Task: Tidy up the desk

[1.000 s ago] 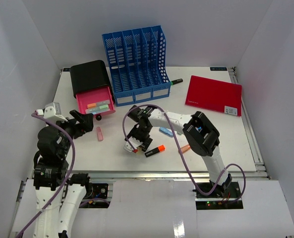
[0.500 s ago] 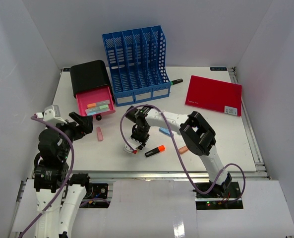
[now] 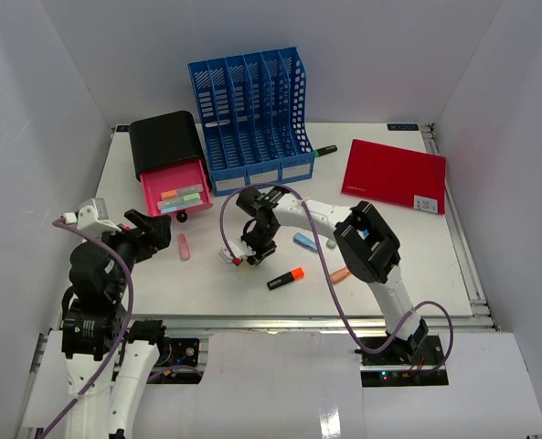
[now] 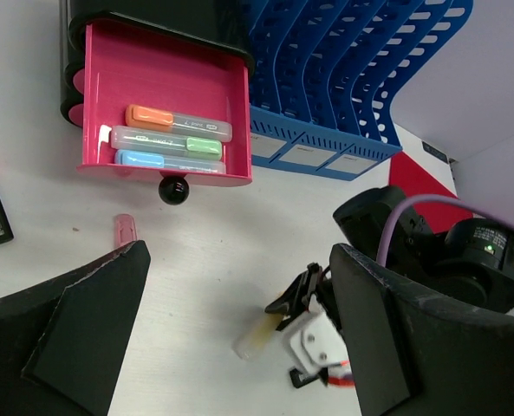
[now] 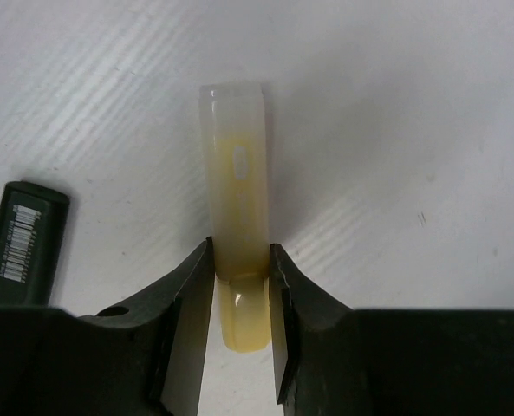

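The white desk (image 3: pixel 417 247) holds scattered highlighters. My right gripper (image 3: pixel 243 257) is shut on a pale yellow highlighter (image 5: pixel 237 199), gripped near one end, its capped end sticking out past the fingertips just above the tabletop; it also shows in the left wrist view (image 4: pixel 261 338) and the top view (image 3: pixel 227 258). My left gripper (image 3: pixel 152 233) is open and empty, hovering at the left of the desk, facing the open pink drawer (image 4: pixel 161 95), which holds an orange, a green and a blue highlighter.
A blue file rack (image 3: pixel 252 110) stands at the back and a red folder (image 3: pixel 394 174) lies back right. Loose on the desk: pink highlighter (image 3: pixel 184 246), black-and-orange highlighter (image 3: pixel 285 278), blue highlighter (image 3: pixel 305 241), orange piece (image 3: pixel 340 273), green marker (image 3: pixel 324 150).
My right gripper has closed on the yellow highlighter and moved it a little left and away from the front edge. The left arm has shifted slightly.
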Available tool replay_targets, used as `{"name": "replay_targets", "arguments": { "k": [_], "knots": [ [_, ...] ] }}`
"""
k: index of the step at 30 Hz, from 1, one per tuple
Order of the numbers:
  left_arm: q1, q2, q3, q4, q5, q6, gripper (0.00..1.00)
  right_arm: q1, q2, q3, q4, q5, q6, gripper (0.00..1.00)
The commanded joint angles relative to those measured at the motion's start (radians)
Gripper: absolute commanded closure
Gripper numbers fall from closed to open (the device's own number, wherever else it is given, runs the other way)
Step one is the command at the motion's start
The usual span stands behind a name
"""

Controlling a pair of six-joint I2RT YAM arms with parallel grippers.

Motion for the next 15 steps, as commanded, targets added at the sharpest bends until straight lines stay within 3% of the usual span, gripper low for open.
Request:
{"name": "replay_targets", "arguments": {
  "k": [1,8,15],
  "knots": [
    [0.003,-0.024,-0.034,0.016,0.005,-0.050,0.04,-0.041,-0.124,0.086,0.104,-0.047,0.312,0.92],
    [0.003,-0.045,-0.026,0.043,-0.019,-0.104,0.04,-0.041,-0.204,0.246,0.252,0.042,0.582,0.92],
    [0.003,-0.080,-0.032,0.032,-0.045,-0.128,0.04,-0.019,-0.100,0.456,0.481,0.145,0.751,0.92]
  ]
}}
